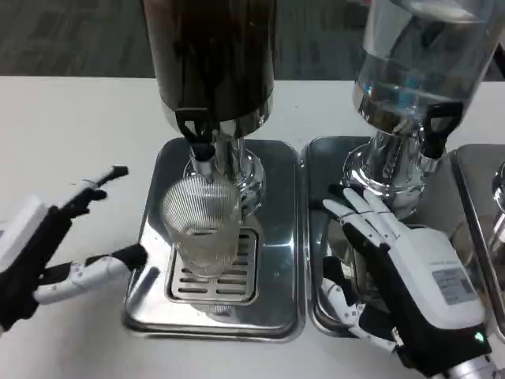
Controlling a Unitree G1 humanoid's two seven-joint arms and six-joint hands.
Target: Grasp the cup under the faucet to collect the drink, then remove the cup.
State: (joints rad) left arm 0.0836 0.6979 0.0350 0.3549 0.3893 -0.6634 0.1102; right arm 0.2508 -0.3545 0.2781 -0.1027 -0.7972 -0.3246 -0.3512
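Note:
A clear ribbed cup (203, 225) stands upright on the drip grate (211, 278) of the left dispenser's steel tray (162, 304), directly under the black faucet (199, 136) of the dark drink tank (211, 55). My left hand (59, 257) hovers left of the tray, fingers spread apart, a little short of the cup and holding nothing. My right hand (394, 264) is over the neighbouring tray to the cup's right, fingers extended and apart, not touching the cup.
A second dispenser with a clear water tank (426, 55) and its own black faucet (438, 126) stands on the right over another steel tray (316, 237). Part of a third tray (481, 229) sits at the far right. White table (71, 142) lies open to the left.

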